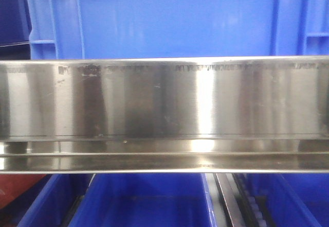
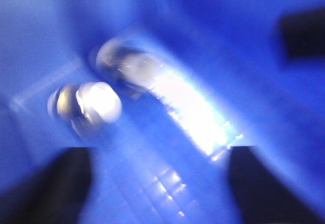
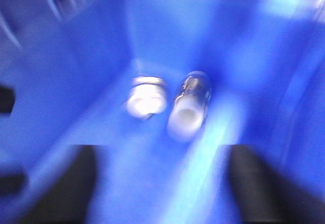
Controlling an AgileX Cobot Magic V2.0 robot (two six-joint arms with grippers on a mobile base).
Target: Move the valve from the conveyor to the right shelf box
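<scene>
Steel right shelf [image 1: 164, 103] rail fronts blue plastic bins [image 1: 154, 16]

No readable text, label, brand, number or sign shows in any of the views.

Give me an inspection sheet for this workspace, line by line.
Surface: blue box floor, bare between the fingers.
Job's things: two blurred metal valve-like parts lying in the box; shelf rail of brushed steel fills the front view.
Clutter: nothing seen.
Grippers: left gripper and right gripper both open, holding nothing.
Cables: nothing seen.
Surroundings: blue crates above and below the rail; part of a roller track in view.
</scene>
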